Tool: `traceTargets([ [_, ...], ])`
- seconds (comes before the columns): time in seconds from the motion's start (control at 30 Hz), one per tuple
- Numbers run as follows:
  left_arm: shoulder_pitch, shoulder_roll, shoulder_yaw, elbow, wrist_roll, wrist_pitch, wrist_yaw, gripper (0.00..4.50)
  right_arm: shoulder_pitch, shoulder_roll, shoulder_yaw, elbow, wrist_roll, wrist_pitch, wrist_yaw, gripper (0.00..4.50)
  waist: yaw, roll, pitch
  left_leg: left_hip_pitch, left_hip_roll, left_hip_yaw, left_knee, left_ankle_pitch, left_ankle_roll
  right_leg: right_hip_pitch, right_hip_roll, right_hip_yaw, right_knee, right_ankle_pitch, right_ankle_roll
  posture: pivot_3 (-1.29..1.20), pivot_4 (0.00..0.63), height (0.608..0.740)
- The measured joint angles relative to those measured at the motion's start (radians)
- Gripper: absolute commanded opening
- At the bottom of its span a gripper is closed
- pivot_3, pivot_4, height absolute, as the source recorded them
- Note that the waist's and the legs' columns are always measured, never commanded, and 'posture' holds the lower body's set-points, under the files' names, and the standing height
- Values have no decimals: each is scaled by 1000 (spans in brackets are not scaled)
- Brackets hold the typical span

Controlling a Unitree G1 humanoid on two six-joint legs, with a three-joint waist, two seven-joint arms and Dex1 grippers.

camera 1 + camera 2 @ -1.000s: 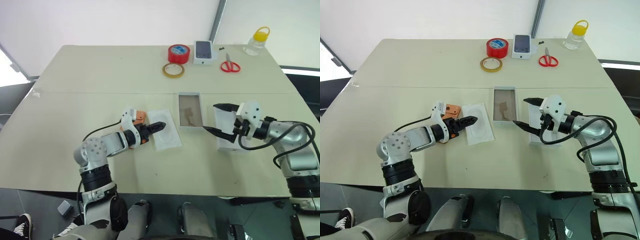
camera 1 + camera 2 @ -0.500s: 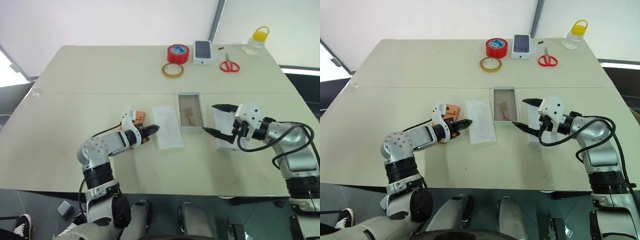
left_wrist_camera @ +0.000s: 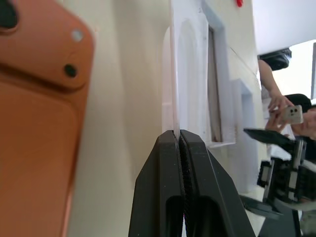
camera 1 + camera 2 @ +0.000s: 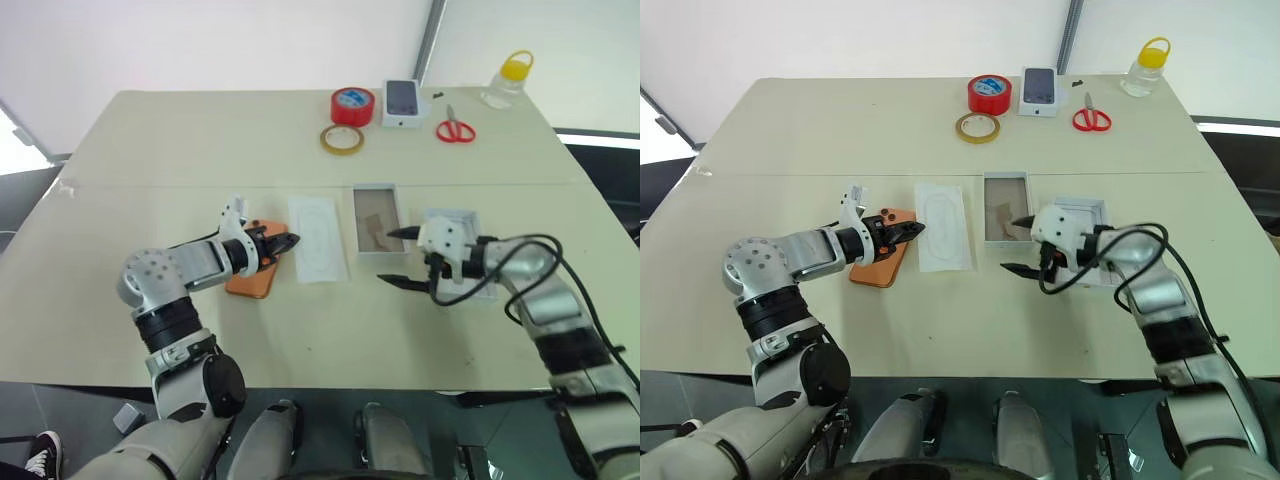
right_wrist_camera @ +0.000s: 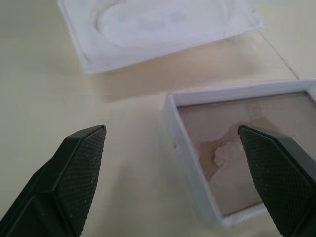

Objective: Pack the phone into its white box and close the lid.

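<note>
No text, brand, number or sign can be read anywhere in these pictures. The small white box point(image 4: 404, 104) far beyond both grippers carries a printed picture of a phone, but any lettering on it is too small to make out. The red tape roll point(image 4: 354, 104) beside it seems to have a blue printed inner ring, possibly a label, not legible.

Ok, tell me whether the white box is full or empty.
Empty. The white box shows its bare brownish floor; the phone lies on the table beside the flat insert.
</note>
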Motion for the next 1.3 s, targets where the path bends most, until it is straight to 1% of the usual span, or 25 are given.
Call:
traceTargets([
  [0.03, 0, 6, -3, 3, 0, -3, -5, 20, -28, 5, 5, 28, -8, -13, 8, 4500, -1, 0, 0, 0, 0, 0, 0, 0, 0, 0, 0, 0, 0, 0, 0, 0, 150, 740],
  [0.13, 1, 23, 0, 15, 3, -36, -11, 0, -59, 18, 34, 104, -32, -43, 37, 3607, -1, 0, 0, 0, 0, -1, 0, 0, 0, 0, 0, 0, 0, 0, 0, 0, 150, 740],
  [0.2, 2, 49, -1, 17, 4, -92, -26, 0, -64, 20, 79, 169, -77, -90, 58, 2676, -2, 0, 0, 0, 0, -1, 0, 0, 0, 0, 0, 0, 0, 0, 0, 0, 150, 740],
  [0.23, 2, 64, -1, 16, 4, -102, -28, 0, -64, 22, 92, 196, -92, -112, 62, 2138, -2, 0, 0, 0, 0, 0, 0, 0, 0, 0, 0, 0, 0, 0, 0, 0, 150, 740],
  [0.27, 2, 77, -2, 16, 4, -106, -30, 0, -73, 28, 93, 213, -99, -133, 61, 1495, -3, 0, 0, 0, 0, 0, 0, 0, -1, 0, 0, 0, 0, 0, 0, 0, 150, 740],
  [0.37, 7, 83, -23, 3, 2, -114, -46, 0, -106, 44, 95, 267, -120, -157, 57, 71, -2, 0, 0, 0, 0, -1, 1, 0, -1, 0, 0, 0, 0, 0, 0, 0, 150, 740],
  [0.47, 12, 87, -47, -6, 2, -141, -49, 0, -105, 60, 95, 265, -114, -162, 73, 71, -2, 0, 0, 0, 0, -1, 0, 0, -1, -1, 0, 0, 0, 0, 0, 0, 150, 740],
  [0.53, 7, 81, -36, -8, -8, -150, -45, 0, -89, 60, 91, 201, -84, -144, 99, 71, -2, 0, 0, -1, 0, -1, 0, 0, -1, -1, 0, 0, 0, 0, 0, 0, 150, 740],
  [0.63, -48, 45, 48, 14, -57, -111, -27, 0, -41, 63, 85, 48, -26, -74, 132, 71, -2, -1, 1, -1, 0, -2, 1, 0, -1, 0, 0, 0, 0, 0, 0, 0, 150, 740],
  [0.7, -119, 32, 117, 45, -99, -66, -14, 0, 6, 63, 88, -57, -9, -29, 133, 71, -1, -1, 1, -1, 0, -2, 1, 0, -1, 0, 0, -1, 0, 0, 0, 0, 150, 740],
  [0.8, -179, 25, 182, 63, -129, -17, 9, 0, 75, 63, 105, -150, -12, 15, 114, 71, -2, -1, 1, -1, 0, -2, 1, 0, -1, 0, 0, 0, 0, 0, 0, 0, 150, 740],
  [0.9, -166, 16, 193, 78, -151, 2, 25, 0, 126, 72, 109, -207, -12, 71, 79, 71, -5, -1, 1, -1, 0, -2, 0, 1, -1, -1, 0, 0, 2, 0, 0, 0, 150, 740],
  [1.0, -129, 12, 162, 75, -175, 2, 29, 0, 139, 80, 109, -255, -6, 113, 62, 899, -6, -1, 1, -1, 0, -2, 0, 1, -2, -2, 0, 0, 2, 0, 0, 0, 150, 740],
  [1.13, -66, 13, 84, 62, -221, 2, 27, 0, 138, 79, 102, -280, 6, 147, 42, 2836, -1, -1, 1, -1, 0, -2, 1, 1, -2, -2, 0, 1, 2, 0, 0, 0, 150, 740],
  [1.23, -53, 15, 47, 59, -235, 2, 25, 0, 140, 42, 59, -334, 86, 235, 64, 2836, 0, -1, 1, -1, -1, -2, 1, 1, -2, -1, 0, 1, 2, 0, 0, 0, 150, 740],
  [1.3, -33, 34, -1, 42, -237, 2, 19, 0, 140, -11, 2, -365, 125, 256, 79, 2836, 1, -2, 1, -1, -1, -2, 0, 1, -2, -1, -1, 1, 1, 0, 0, 0, 150, 740],
])
